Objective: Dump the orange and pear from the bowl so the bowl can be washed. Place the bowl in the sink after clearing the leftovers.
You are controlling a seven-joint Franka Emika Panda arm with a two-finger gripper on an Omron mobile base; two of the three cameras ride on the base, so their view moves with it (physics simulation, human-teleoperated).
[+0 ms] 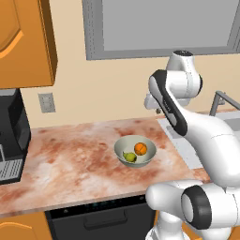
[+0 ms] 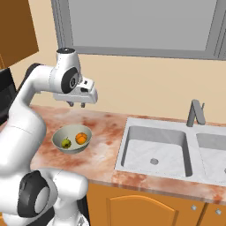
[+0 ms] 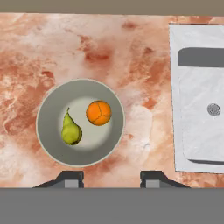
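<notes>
Hand view: fingertips at bottom edge, jaws parted with nothing between them, gripper above the counter. Just beyond them, bowl left of centre, upright on the counter, holding pear on the left and orange on the right, close together. Sink along the right edge, drain visible, well apart from the bowl. Right base view: gripper hangs above the bowl at left; sink centre-right, faucet behind it, window along the top.
</notes>
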